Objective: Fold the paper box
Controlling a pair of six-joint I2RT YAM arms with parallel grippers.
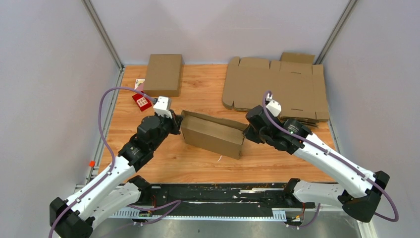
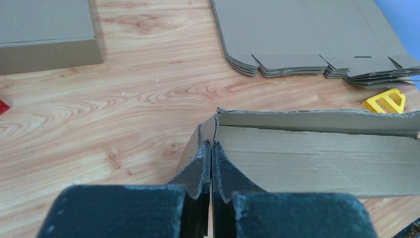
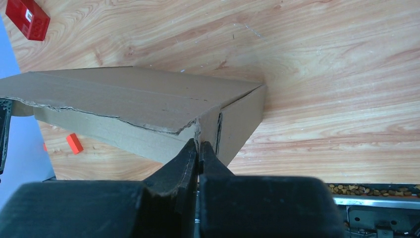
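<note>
A half-folded brown cardboard box [image 1: 213, 134] sits near the middle of a wooden desk [image 1: 198, 166]. It lies at a slant, with its left end a little farther from the arms than its right end. One long panel stands up along its far side, and in the right wrist view that panel's edge looks ragged.

The left pincer [image 2: 211, 146] is at the box's left end. Its two black fingers are pressed almost together, pinching the cardboard at the corner. The right pincer [image 3: 199, 145] is at the right end, its fingers likewise nearly touching and clamped on the thin cardboard wall by that corner. So the box is held at both ends between the two arms.

At the far left of the desk lies a finished closed box [image 1: 163, 74]. Just in front of it is a small red block [image 1: 142, 101]. At the far right lies a stack of flat cardboard sheets [image 1: 277, 87], with cut flaps and fold lines. A yellow plastic piece [image 2: 384, 100] lies just beside the stack's near edge.
</note>
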